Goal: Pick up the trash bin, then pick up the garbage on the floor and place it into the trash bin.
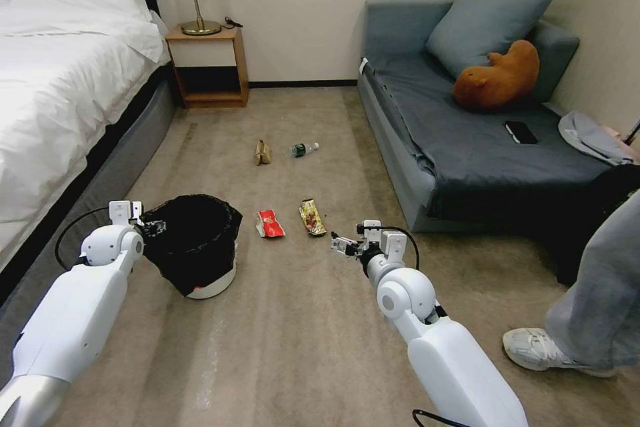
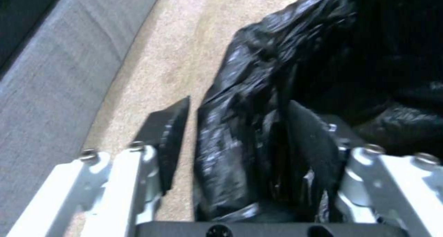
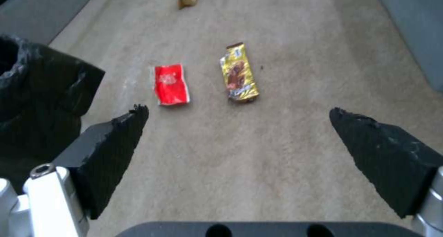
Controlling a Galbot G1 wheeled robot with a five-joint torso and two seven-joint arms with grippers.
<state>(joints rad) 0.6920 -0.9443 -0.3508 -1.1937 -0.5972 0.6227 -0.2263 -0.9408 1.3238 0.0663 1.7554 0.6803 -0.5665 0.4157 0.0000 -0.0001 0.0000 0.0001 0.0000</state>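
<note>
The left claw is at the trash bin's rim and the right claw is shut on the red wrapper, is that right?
Not quite: the right claw is open and empty, above the carpet; the red wrapper lies ahead of it, as the right wrist view shows. The left claw is at the trash bin.

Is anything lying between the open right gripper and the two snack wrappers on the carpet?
Nothing visible does. The right gripper hangs open over bare floor, with the red wrapper and the yellow-brown wrapper just beyond its fingertips. The trash bin stands off to the side, its rim between the left gripper's fingers.
</note>
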